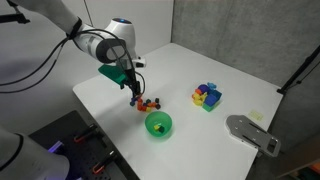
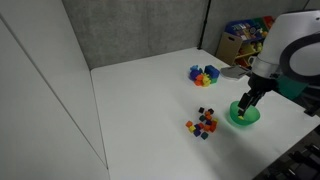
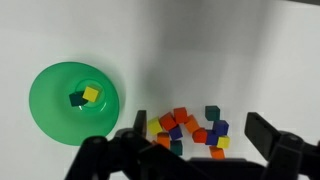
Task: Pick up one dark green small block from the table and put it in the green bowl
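The green bowl (image 3: 60, 120) lies at the left of the wrist view and holds a dark green small block (image 3: 77, 99) and a yellow one (image 3: 91, 93). It also shows in both exterior views (image 1: 159, 126) (image 2: 244, 117). A pile of tiny blocks (image 3: 190, 130) lies on the white table (image 3: 230, 50), with one dark green small block (image 3: 212, 113) at its top right and another (image 3: 176, 147) at its lower left. My gripper (image 3: 200, 135) is open and empty, its fingers either side of the pile. It hangs above the table in both exterior views (image 1: 135, 97) (image 2: 246, 105).
A cluster of bigger yellow, blue and purple blocks (image 1: 207, 96) (image 2: 203, 74) sits farther back on the table. A grey flat object (image 1: 252, 134) lies near one table corner. Shelves with toys (image 2: 245, 40) stand beyond the table.
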Controlling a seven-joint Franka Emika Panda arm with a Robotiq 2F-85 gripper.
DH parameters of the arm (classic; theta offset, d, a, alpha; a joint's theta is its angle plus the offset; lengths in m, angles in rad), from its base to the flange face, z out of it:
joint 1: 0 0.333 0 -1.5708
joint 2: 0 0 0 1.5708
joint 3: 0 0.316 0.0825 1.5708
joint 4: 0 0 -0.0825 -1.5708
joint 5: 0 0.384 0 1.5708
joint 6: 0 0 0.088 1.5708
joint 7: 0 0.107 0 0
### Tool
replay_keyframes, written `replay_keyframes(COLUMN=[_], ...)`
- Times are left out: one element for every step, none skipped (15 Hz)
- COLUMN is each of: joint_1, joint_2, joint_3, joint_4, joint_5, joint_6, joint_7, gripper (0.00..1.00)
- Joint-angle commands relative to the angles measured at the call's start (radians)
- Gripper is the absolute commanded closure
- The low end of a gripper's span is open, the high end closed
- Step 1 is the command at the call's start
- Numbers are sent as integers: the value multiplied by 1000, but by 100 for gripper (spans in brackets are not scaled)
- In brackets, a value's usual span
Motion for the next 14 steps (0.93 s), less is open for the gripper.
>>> replay_keyframes(joint_1=[10, 13, 18, 22, 27, 37, 45, 53, 64, 77, 93, 114, 131, 157], joint_2=[106, 138, 176, 207, 238, 278, 310, 346, 377, 411, 441, 470, 496, 521], joint_3=[21, 29, 36, 42, 46, 47, 45, 45, 41, 37, 29, 17, 9, -9], joint_4=[44, 55, 69, 82, 95, 111, 125, 140, 154, 171, 187, 204, 222, 240], joint_5=[52, 53, 46, 39, 31, 17, 9, 7, 0, -6, -15, -29, -37, -55], joint_6=[80, 96, 118, 132, 150, 173, 190, 211, 228, 242, 256, 267, 271, 280], joint_7=[-26, -22, -10, -1, 5, 19, 29, 37, 46, 57, 71, 95, 112, 142], gripper=[0, 0, 0, 0, 0, 0, 0, 0, 0, 0, 0, 0, 0, 0])
